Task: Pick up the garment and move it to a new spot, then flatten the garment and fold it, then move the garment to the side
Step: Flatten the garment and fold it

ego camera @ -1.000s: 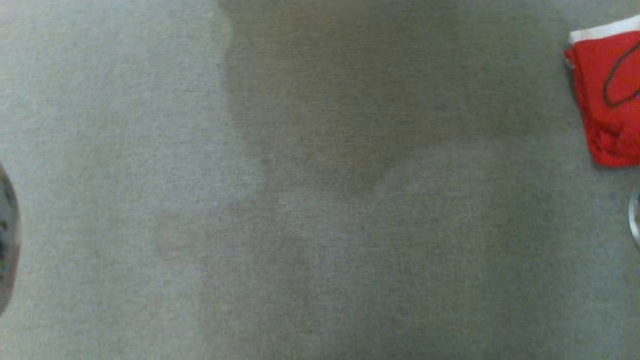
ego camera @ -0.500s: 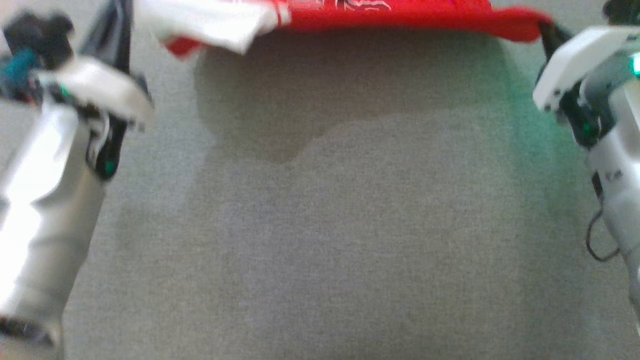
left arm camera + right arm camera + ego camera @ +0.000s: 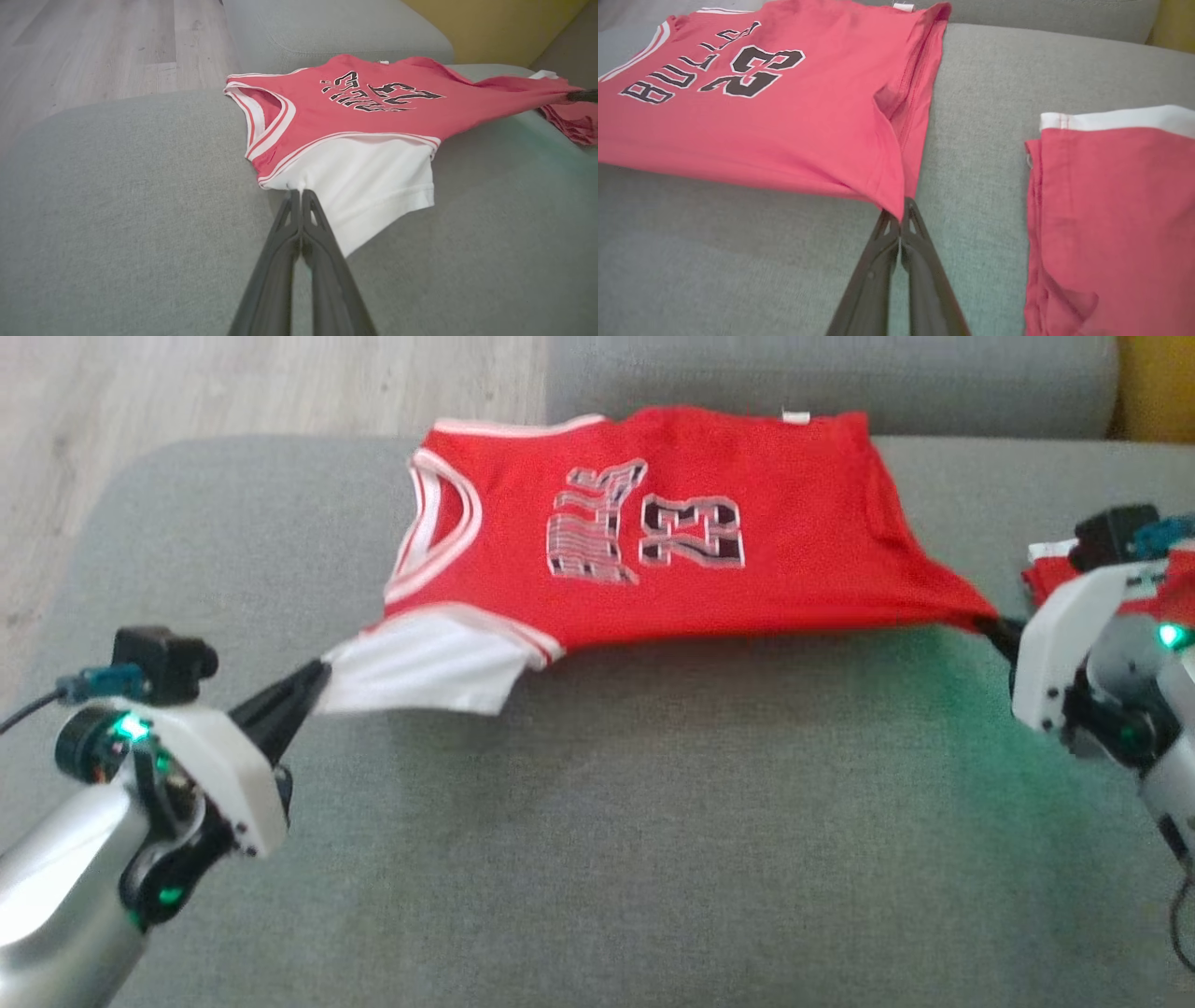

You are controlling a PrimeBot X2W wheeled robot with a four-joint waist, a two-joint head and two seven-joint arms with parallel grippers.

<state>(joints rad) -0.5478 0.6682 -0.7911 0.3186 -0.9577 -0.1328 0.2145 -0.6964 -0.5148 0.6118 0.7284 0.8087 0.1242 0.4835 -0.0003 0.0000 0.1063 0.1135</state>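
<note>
The garment (image 3: 653,541) is a red basketball jersey with white sleeves and the number 23, stretched sideways over the grey sofa seat (image 3: 597,840). My left gripper (image 3: 317,677) is shut on its white sleeve at the left, seen close up in the left wrist view as the left gripper (image 3: 299,193) pinching the white cloth (image 3: 369,182). At the right, my right gripper (image 3: 994,627) is shut on the jersey's bottom corner; the right wrist view has the right gripper (image 3: 903,207) pinching the red hem (image 3: 892,186). The near edge of the garment hangs just above the cushion.
A second red piece with a white band (image 3: 1111,210) lies folded on the seat to the right, close to my right wrist (image 3: 1074,644). The sofa backrest (image 3: 822,383) runs behind the jersey. Wooden floor (image 3: 233,392) lies beyond the seat's left edge.
The head camera has tilted up, so the picture has shifted from bare cushion to the whole jersey and both arms. Both grippers stay shut on the garment.
</note>
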